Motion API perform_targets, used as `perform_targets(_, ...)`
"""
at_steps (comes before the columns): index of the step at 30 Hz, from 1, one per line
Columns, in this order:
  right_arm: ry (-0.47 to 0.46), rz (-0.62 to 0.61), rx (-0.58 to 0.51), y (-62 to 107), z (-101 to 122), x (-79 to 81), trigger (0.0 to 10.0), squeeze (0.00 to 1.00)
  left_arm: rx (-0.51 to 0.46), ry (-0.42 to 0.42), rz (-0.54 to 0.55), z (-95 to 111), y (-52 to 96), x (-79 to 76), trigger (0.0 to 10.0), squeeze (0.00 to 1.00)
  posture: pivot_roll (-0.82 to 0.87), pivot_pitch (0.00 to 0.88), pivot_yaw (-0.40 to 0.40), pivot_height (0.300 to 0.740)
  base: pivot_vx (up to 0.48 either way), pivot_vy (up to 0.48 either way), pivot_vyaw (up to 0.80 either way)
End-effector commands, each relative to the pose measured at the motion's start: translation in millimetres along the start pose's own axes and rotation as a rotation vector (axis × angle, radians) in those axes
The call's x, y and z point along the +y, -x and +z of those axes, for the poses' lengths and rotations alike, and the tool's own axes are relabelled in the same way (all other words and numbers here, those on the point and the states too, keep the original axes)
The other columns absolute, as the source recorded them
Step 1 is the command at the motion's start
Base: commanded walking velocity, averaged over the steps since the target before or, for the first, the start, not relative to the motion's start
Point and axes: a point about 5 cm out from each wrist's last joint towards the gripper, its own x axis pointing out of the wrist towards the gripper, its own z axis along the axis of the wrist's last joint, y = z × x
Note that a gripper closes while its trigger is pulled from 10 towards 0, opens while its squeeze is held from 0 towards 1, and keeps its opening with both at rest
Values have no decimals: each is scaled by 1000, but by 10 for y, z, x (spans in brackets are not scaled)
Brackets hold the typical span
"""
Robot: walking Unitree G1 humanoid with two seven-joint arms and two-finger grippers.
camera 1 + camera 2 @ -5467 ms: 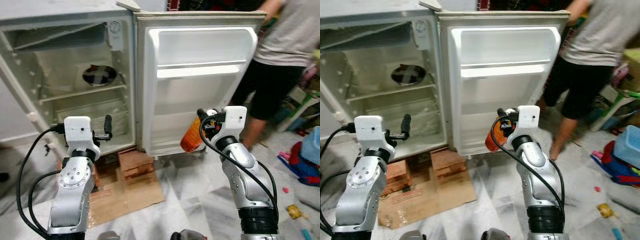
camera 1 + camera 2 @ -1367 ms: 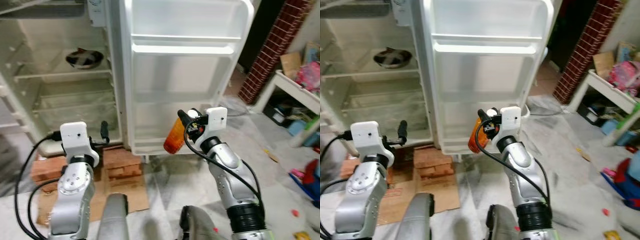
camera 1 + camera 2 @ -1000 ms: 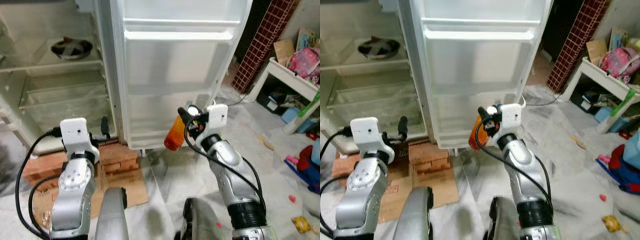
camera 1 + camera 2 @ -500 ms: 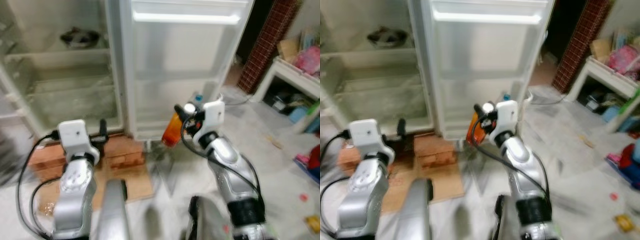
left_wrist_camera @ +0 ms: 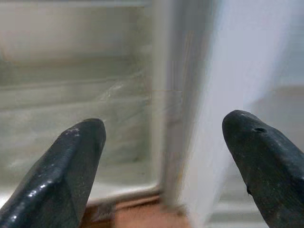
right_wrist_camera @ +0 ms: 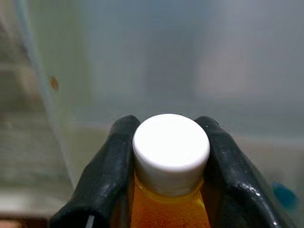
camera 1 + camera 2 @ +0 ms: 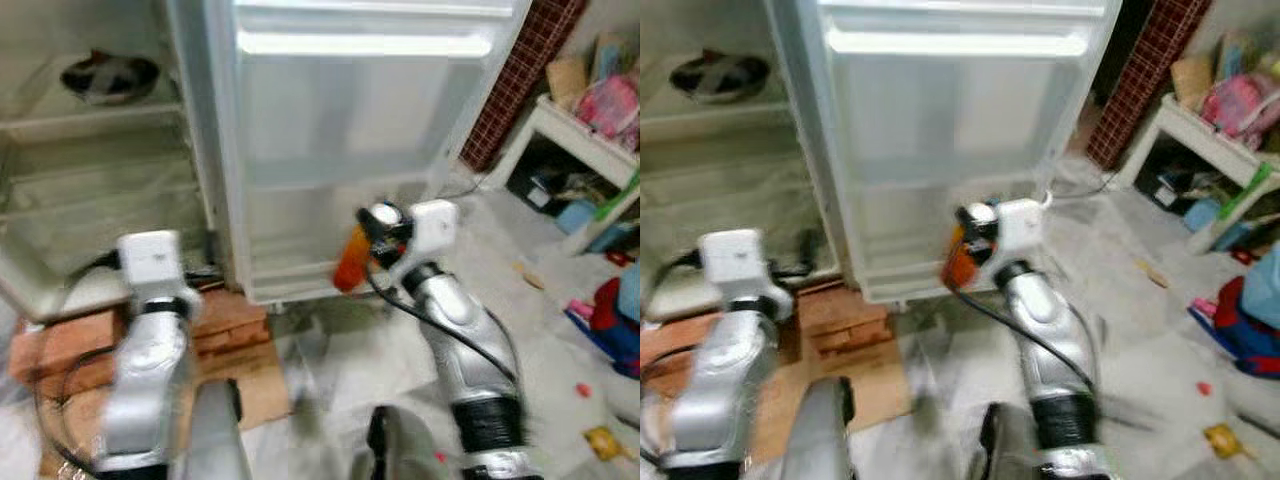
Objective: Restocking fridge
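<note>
My right gripper [image 7: 372,232] is shut on an orange bottle [image 7: 350,260] with a white cap [image 6: 171,147]. It holds the bottle tilted, just in front of the lower part of the open fridge door [image 7: 340,130]. In the right wrist view both black fingers [image 6: 107,175] clamp the bottle's neck. My left gripper [image 5: 166,161] is open and empty, low by the fridge body's bottom edge, facing the clear drawer [image 7: 90,215]. A dark bowl [image 7: 95,78] sits on a shelf inside the fridge.
The fridge stands on bricks [image 7: 60,345] with cardboard [image 7: 255,385] on the floor. A red brick wall [image 7: 515,80] rises at the right. A white table [image 7: 585,140] with toys and clutter on the floor [image 7: 610,330] lie to the right.
The camera has moved closer to the fridge door and shifted, with blur. The bottle stays in my right gripper, now nearer the door's lower shelf. The person seen earliest is gone.
</note>
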Motion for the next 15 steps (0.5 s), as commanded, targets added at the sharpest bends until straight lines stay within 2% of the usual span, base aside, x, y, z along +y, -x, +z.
perform_targets(1, 34, -72, -6, 98, 25, -217, 10000, 0, -1, 11, -46, 8, 9, -149, 10000, 0, 72, 2, -51, 543, 364, 0, 0)
perform_targets(4, 38, -68, -9, 91, 27, -210, 10000, 0, -8, 23, -44, 17, 4, -153, 10000, 0, 72, 0, -51, 543, 329, 0, 0)
perform_targets(15, 44, -55, -9, 104, 18, -204, 10000, 0, 3, 7, -6, 23, 41, -110, 10000, 0, 82, 0, -51, 543, 0, 0, 0)
